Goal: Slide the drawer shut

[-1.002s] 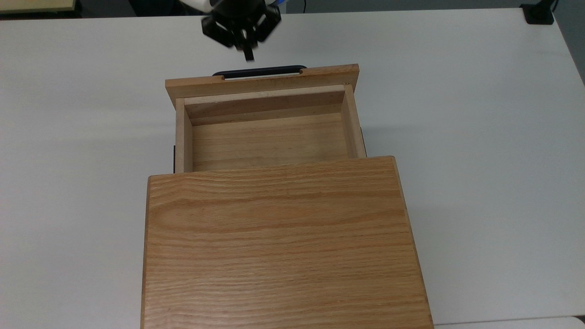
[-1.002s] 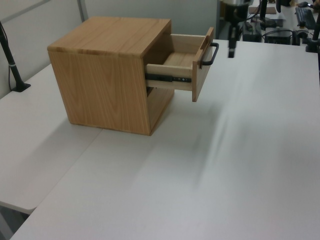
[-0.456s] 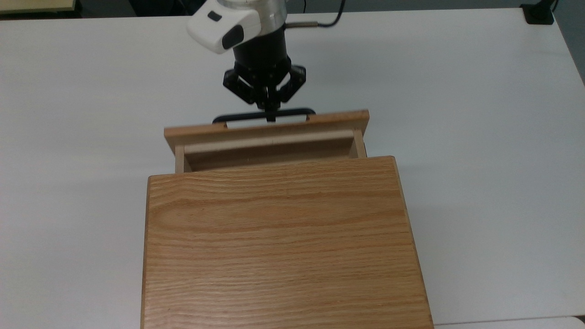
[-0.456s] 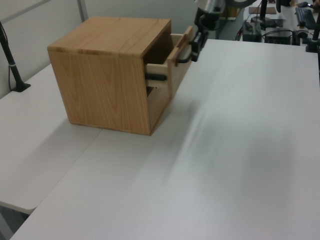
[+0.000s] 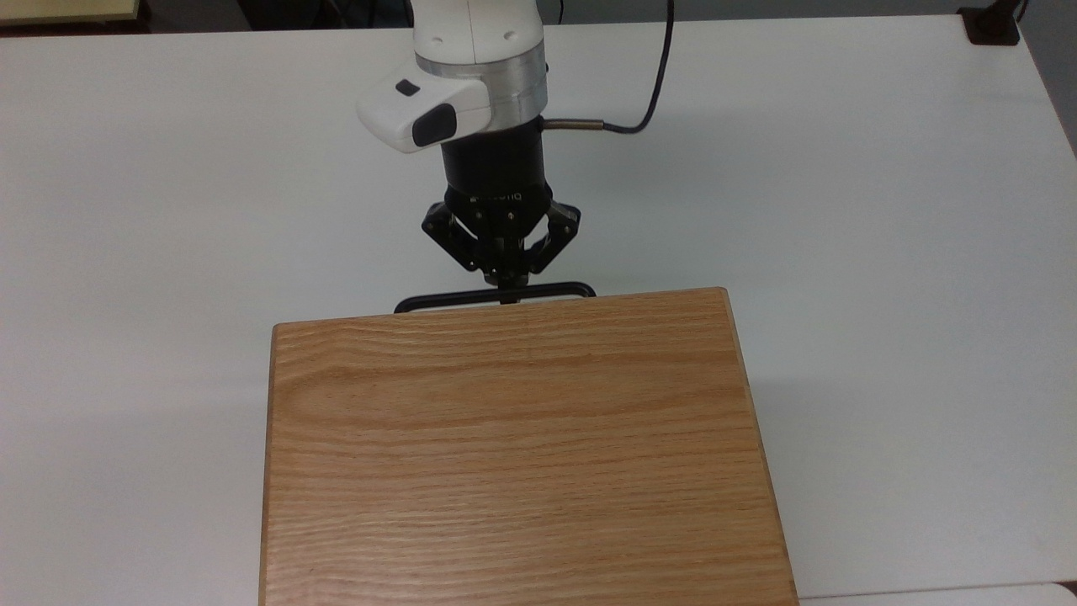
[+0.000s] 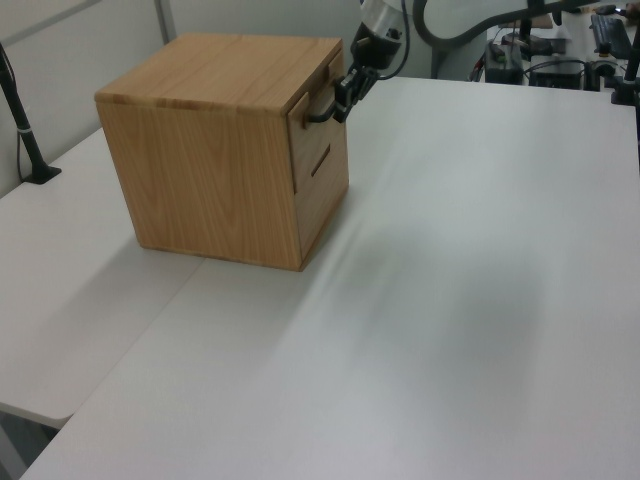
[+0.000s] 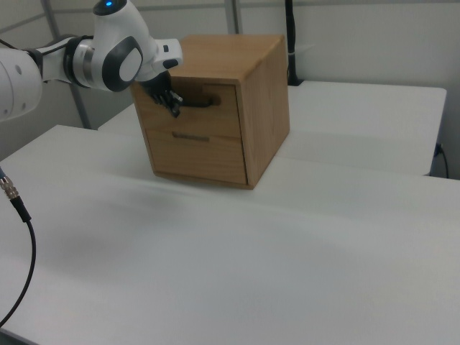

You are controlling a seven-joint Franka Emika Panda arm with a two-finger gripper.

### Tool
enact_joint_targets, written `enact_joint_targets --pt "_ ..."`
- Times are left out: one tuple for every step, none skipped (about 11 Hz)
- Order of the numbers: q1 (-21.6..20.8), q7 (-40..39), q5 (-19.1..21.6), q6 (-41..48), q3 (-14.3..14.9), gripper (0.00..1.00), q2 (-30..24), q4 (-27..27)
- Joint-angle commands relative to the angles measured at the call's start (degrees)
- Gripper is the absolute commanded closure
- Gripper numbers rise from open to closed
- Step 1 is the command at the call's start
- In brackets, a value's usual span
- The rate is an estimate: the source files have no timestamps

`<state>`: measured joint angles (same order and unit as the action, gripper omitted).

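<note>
The drawer [image 7: 215, 115] sits pushed into the oak cabinet [image 5: 522, 446], its front panel [image 6: 320, 128] flush with the cabinet's face. In the top view only its black bar handle [image 5: 446, 298] sticks out past the cabinet's top board. My gripper [image 5: 509, 290] is shut, fingers together, and its tip rests against the middle of the handle [image 7: 200, 102]. The left view has the gripper [image 6: 340, 106] at the handle [image 6: 316, 111], high on the cabinet [image 6: 220, 150] front. From the right view the gripper [image 7: 175, 109] meets the handle's middle, hiding its left part.
The cabinet [image 7: 267, 93] stands on a white table [image 5: 883, 252]. Below the drawer is a second front panel [image 7: 201, 154]. A black cable [image 5: 658, 76] trails from my wrist. A black post [image 6: 20, 110] stands at the left view's left edge.
The drawer has slid from wide open to fully inside the cabinet. My gripper followed it, moving toward the cabinet with its tip on the handle.
</note>
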<state>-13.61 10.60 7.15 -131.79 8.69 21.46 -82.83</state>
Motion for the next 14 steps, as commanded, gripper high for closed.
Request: enact_joint_targets --pt "-1.07 4.16 0.58 -7.41 0.45 1.00 2.96 2.76" --pt "-1.07 4.25 0.49 -7.43 0.45 1.00 2.97 2.76" --pt "-1.07 4.08 0.14 -7.34 0.45 1.00 2.71 2.59" --pt "-1.07 3.55 -0.99 -6.73 0.45 1.00 1.49 2.24" --pt "-0.98 2.76 -1.70 -4.37 0.36 1.00 -1.05 -0.03" --pt "-0.81 -0.72 -1.79 1.31 0.36 1.00 -3.77 -1.53" --pt "-0.63 -5.81 -1.71 9.80 0.36 1.00 -5.62 -1.54" --pt "-0.37 -9.34 -1.62 17.46 0.36 1.00 -7.64 -1.63" --pt "-0.37 -10.68 -1.79 23.02 0.45 0.98 -9.93 -3.20" --pt "-0.02 -11.73 -1.97 26.29 0.45 0.94 -13.17 -5.82" --pt "0.33 -12.27 -3.45 28.24 0.54 0.82 -17.29 -9.68" --pt "0.77 -12.27 -4.94 30.00 0.62 0.50 -21.33 -13.28" --pt "1.82 -12.27 -5.22 32.54 0.89 0.00 -24.16 -14.97" --pt "3.14 -12.27 -5.48 35.17 0.98 0.00 -25.49 -15.08"
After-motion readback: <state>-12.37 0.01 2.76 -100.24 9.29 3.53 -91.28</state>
